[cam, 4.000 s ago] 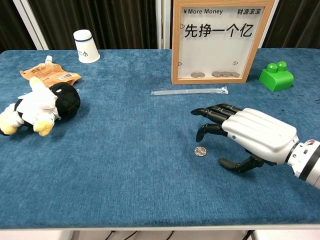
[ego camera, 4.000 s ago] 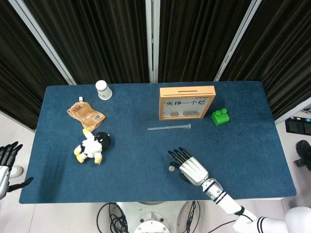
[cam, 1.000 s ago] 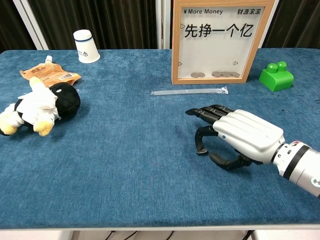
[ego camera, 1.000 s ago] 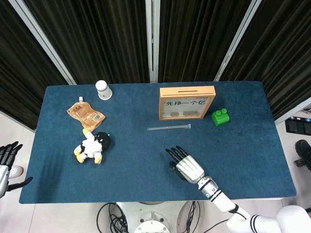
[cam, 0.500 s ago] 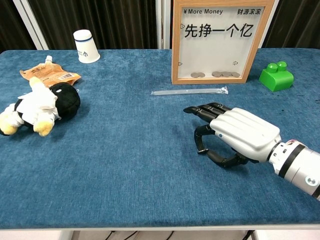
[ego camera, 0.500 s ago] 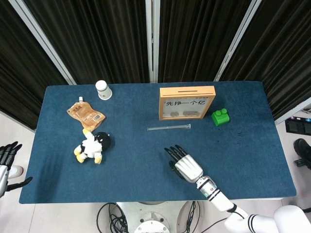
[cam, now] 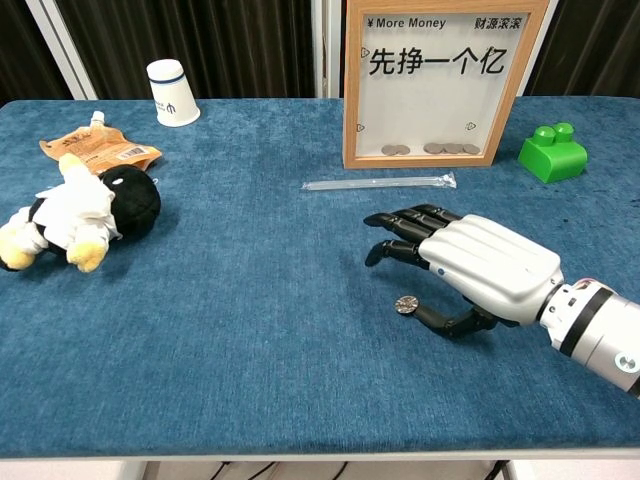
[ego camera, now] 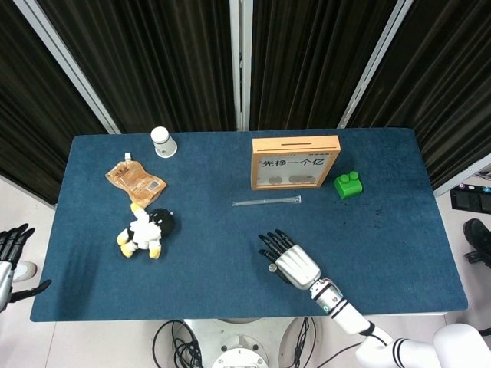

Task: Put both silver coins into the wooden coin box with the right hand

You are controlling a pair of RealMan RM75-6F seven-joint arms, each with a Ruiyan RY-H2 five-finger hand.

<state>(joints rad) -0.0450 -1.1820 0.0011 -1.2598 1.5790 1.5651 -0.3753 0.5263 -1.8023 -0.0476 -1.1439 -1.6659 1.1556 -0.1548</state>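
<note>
One silver coin rests on my right thumb's tip, and also shows as a small dot in the head view. My right hand hovers palm down just right of it, fingers stretched out and lifted off the cloth. Its thumb tip lies under the coin, and nothing is pinched. A second loose coin is not visible. The wooden coin box stands upright at the back of the table, with several coins behind its window. My left hand hangs off the table's left end, fingers spread.
A clear plastic tube lies between my right hand and the box. A green block sits right of the box. A plush toy, a snack pouch and a white cup occupy the left side.
My right hand's fingers, curled down over the coin half a second ago, have lifted and straightened. The coin, hidden then, now shows on the tip of the thumb.
</note>
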